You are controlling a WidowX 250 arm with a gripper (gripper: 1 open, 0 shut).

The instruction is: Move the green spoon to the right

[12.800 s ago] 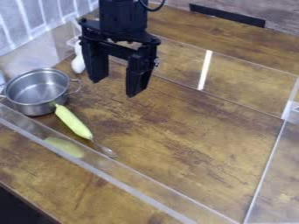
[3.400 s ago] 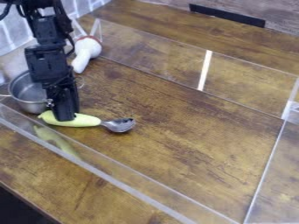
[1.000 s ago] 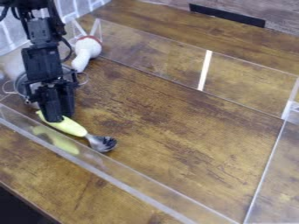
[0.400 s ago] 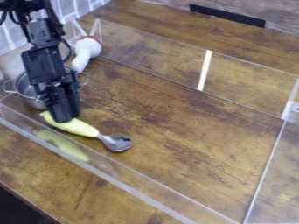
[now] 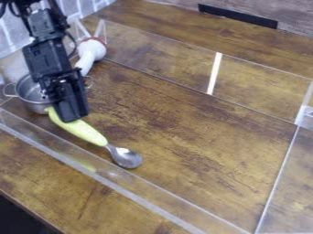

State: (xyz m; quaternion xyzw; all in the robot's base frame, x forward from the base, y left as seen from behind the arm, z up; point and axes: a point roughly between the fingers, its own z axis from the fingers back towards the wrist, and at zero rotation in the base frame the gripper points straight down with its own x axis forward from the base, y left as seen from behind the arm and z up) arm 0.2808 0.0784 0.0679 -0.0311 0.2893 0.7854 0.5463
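The green spoon lies on the wooden table at the left, its yellow-green handle pointing up-left and its silver bowl down-right. My black gripper comes down from the upper left. Its fingers are shut on the upper end of the handle, which they partly hide. The spoon's bowl rests on the wood, close to the clear front wall.
A round steel pot stands just left of and behind the gripper. A white object lies behind it. A low clear acrylic wall runs along the front and a second along the right. Bare wood stretches to the right.
The gripper has shifted a little to the right with the handle in it. The spoon has swung steeper, and its bowl has slid right and toward the front wall.
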